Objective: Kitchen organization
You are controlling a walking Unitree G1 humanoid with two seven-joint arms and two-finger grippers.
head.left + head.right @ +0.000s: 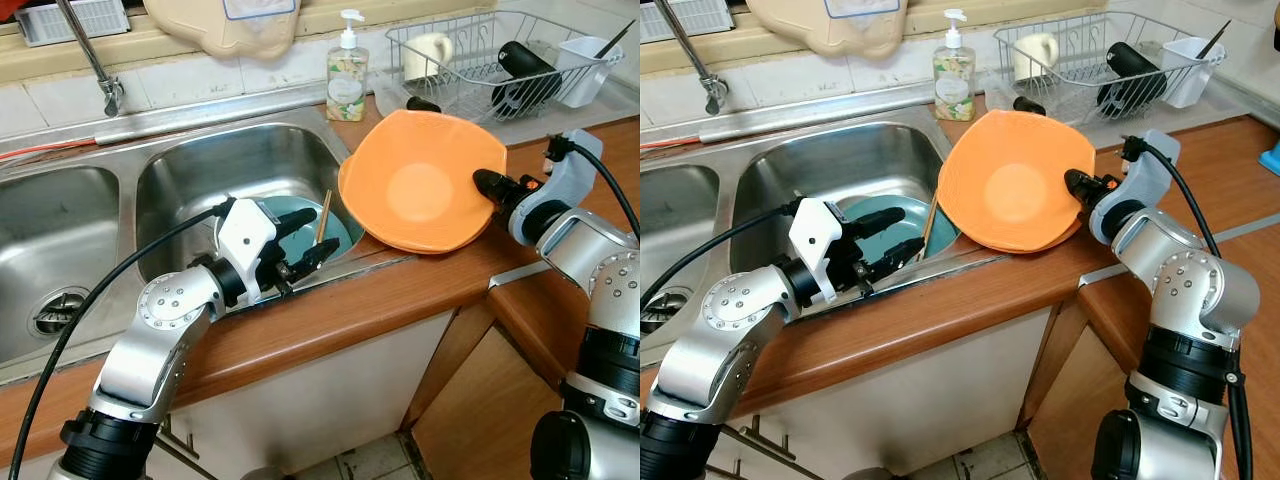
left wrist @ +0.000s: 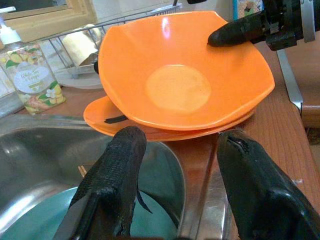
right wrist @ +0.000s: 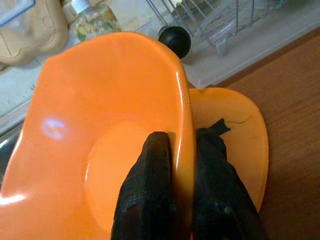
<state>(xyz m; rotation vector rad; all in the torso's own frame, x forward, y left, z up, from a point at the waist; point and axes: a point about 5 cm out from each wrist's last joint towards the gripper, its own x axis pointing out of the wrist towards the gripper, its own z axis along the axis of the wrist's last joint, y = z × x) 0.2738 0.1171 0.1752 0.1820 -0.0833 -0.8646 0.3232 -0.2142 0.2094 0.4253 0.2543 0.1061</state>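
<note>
Home kitchen: steel double sink [image 1: 200, 170], dish rack [image 1: 480, 60], soap bottle [image 1: 347, 75], wooden counter [image 1: 400, 290]

The wooden counter [image 1: 400, 300] carries a stack of orange plates [image 1: 420, 190], a soap bottle [image 1: 347, 80] and a dish rack [image 1: 500, 60].

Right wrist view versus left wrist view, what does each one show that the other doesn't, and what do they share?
The right wrist view alone shows both fingers of the right gripper shut on the rim of the upper orange plate, one finger on each side, plus a black knob.

The left wrist view alone shows the left gripper open above the sink, with a teal dish inside it.

Both show the upper plate over a second orange plate, the soap bottle and the dish rack.
</note>
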